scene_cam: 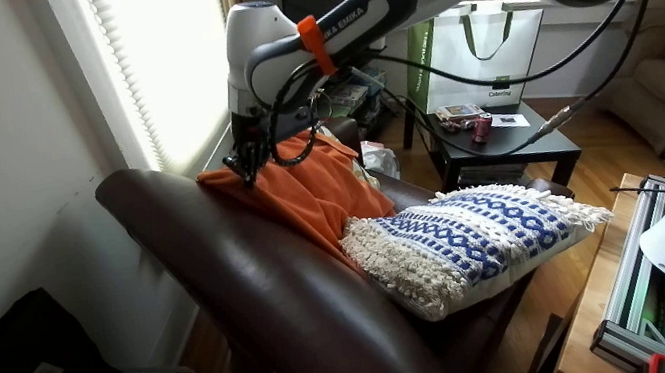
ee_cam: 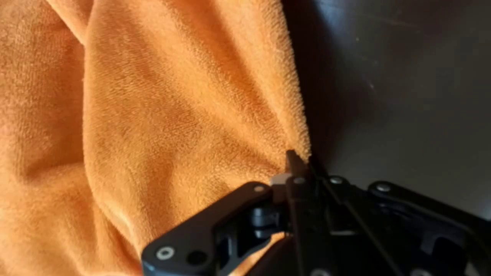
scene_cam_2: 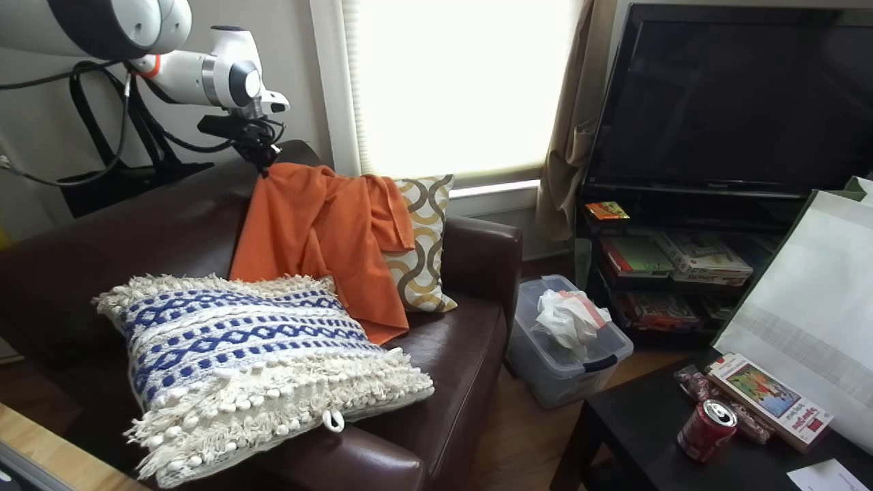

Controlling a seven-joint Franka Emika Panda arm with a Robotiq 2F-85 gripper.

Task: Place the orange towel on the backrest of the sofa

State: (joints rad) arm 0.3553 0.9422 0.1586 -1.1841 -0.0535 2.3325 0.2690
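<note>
The gripper (ee_cam: 303, 163) is closed, pinching the edge of the orange towel (scene_cam_2: 327, 225). The towel lies in folds against the seat side of the sofa backrest (scene_cam: 236, 255) and partly covers the patterned cushion (scene_cam_2: 426, 239). From where I stand, the knitted pillow (scene_cam_2: 252, 334) overlaps its lower portion. Beyond stands a black table (scene_cam_2: 638, 409).

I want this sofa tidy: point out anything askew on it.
The towel hangs in uneven folds, partly hiding the patterned cushion, and the knit pillow lies aslant instead of upright. I see no spill or damage there.
</note>
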